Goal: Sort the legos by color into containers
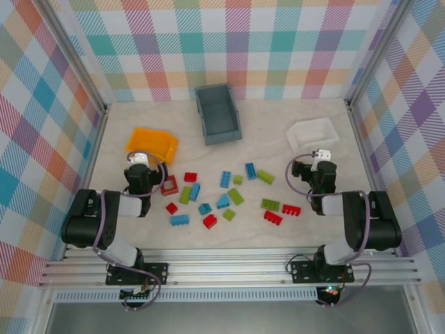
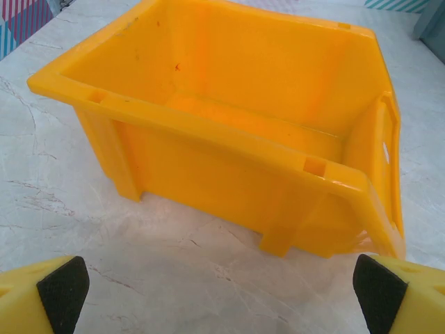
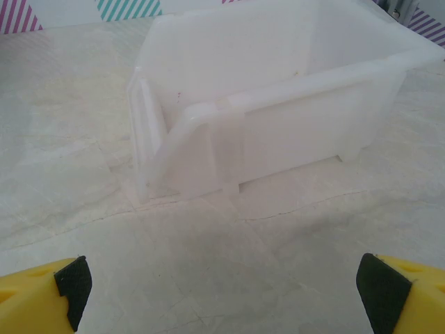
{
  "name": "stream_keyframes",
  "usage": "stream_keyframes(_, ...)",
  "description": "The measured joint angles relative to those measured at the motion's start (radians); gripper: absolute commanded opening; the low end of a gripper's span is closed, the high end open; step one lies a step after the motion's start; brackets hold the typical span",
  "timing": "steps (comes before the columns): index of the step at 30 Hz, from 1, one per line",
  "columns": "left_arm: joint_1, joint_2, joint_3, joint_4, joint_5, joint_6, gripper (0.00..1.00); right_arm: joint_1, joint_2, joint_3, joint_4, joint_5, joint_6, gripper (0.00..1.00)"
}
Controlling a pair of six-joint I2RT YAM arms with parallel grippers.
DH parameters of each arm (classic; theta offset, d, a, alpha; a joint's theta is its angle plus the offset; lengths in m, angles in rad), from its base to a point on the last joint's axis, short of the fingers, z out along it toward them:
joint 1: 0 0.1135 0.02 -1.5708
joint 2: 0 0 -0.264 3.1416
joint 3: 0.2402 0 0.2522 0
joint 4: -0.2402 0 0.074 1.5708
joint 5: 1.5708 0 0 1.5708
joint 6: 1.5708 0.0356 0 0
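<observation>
Several red, blue and lime green legos lie scattered mid-table, among them a hollow red square, a blue brick and a green plate. There are three containers. The orange-yellow bin stands back left, the grey-blue bin back centre and the white tray back right. My left gripper sits just in front of the orange-yellow bin, open over bare table. My right gripper faces the white tray, open with nothing between its fingers. All three containers look empty.
Checked walls with metal rails close off the left, back and right sides. Both arms rest folded at the near edge, one on each side of the lego scatter. Bare marble-look tabletop lies between the bins and the bricks.
</observation>
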Motion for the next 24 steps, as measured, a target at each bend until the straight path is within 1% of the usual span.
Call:
stream_keyframes(23,0.000,-0.001,0.000,-0.001,0.000,0.000,1.00,0.000,0.000,0.000,0.000,0.000,0.000,1.00)
stream_keyframes(24,-0.001,-0.011,0.002,-0.023,-0.002,0.001,1.00,0.000,0.000,0.000,0.000,-0.001,0.000,1.00)
